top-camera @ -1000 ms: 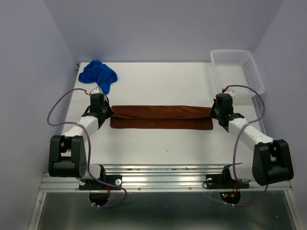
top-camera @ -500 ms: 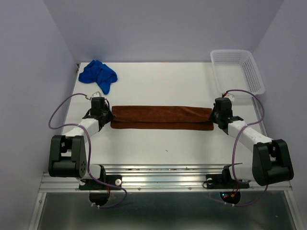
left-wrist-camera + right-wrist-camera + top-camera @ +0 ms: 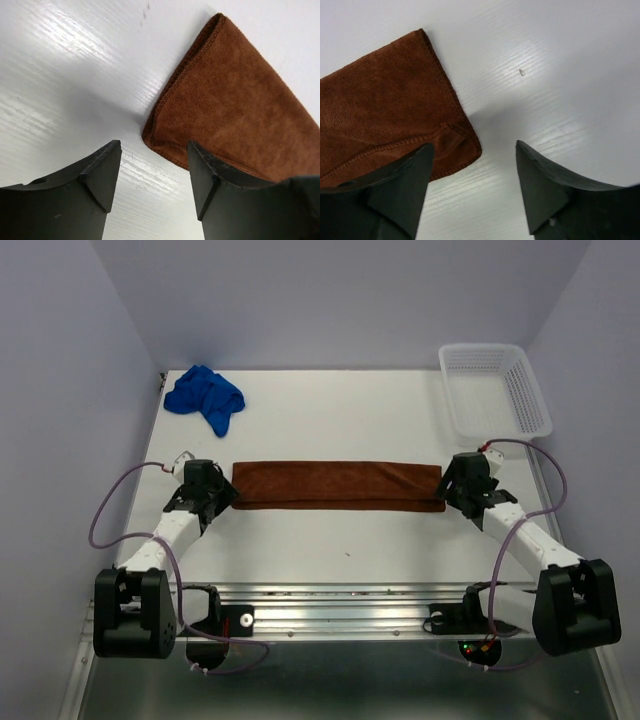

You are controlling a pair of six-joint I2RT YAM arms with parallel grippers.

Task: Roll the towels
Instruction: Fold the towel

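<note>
Left claw and right claw have released the brown towel, gaping empty; its unpinned fold could spring open.

Fuzzy rust-brown terry towel lies on a glossy, finely streaked white table.

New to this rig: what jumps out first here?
A rust-brown towel, folded into a long strip, lies across the middle of the table, with the left hand and right hand open at its ends, gripping nothing. A blue towel sits crumpled at the far left corner, and a white mesh basket at the far right.
</note>
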